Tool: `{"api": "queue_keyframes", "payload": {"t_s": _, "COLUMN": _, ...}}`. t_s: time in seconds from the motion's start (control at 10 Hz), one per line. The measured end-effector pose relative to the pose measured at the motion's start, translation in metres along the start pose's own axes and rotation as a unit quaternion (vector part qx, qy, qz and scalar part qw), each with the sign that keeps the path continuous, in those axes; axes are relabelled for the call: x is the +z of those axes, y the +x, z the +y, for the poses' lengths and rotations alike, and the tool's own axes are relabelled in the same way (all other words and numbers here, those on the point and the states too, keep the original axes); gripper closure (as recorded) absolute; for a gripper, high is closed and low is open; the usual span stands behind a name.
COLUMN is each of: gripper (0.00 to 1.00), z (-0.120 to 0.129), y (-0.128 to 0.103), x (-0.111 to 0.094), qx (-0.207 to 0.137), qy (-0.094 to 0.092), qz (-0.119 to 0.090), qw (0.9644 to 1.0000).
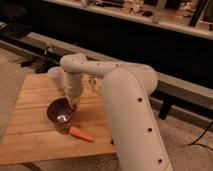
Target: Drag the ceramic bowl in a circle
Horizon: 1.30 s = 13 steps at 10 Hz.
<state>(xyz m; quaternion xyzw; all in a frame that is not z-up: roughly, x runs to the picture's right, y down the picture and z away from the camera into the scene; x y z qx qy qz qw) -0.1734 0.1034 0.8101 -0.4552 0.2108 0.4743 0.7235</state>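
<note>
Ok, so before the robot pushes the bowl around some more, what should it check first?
1. Tool is at the bowl: ok, it reaches down to the bowl's right rim.
2. Firm hold on the rim: cannot tell.
3. Bowl sits flat on the table: not ok, it looks tilted and raised off the table.
4. Carrot out of the way: not ok, it lies just below and right of the bowl, so a circle that way may bump it.
5. Cup clear of the path: ok for now, it stands apart behind the bowl.
6. Room from the table's front edge: ok, bare wood shows in front of the bowl.
</note>
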Motion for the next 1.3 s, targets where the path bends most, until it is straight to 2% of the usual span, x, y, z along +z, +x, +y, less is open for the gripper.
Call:
{"api": "queue_keyframes", "payload": {"t_s": 0.3, "gripper": 0.44, "z": 0.0002, "y": 0.0000, "x": 0.0001, "qx": 0.000, "qy": 0.000, "qz": 0.000, "qw": 1.0000}}
{"api": "queue_keyframes", "payload": {"t_s": 0.4, "gripper": 0.36, "z": 0.0002, "y": 0.0000, "x": 0.0000, "qx": 0.000, "qy": 0.000, "qz": 0.000, "qw": 1.0000}}
{"api": "queue_keyframes", "payload": {"t_s": 0.5, "gripper": 0.24, "z": -0.0003, "y": 0.0000, "x": 0.0000, "qx": 0.000, "qy": 0.000, "qz": 0.000, "qw": 1.0000}}
{"api": "queue_keyframes", "payload": {"t_s": 0.6, "gripper": 0.20, "z": -0.0002, "y": -0.0001, "x": 0.0000, "qx": 0.000, "qy": 0.000, "qz": 0.000, "qw": 1.0000}}
{"api": "queue_keyframes", "payload": {"t_s": 1.3, "gripper": 0.20, "z": -0.0005, "y": -0.0001, "x": -0.0001, "qx": 0.000, "qy": 0.000, "qz": 0.000, "qw": 1.0000}}
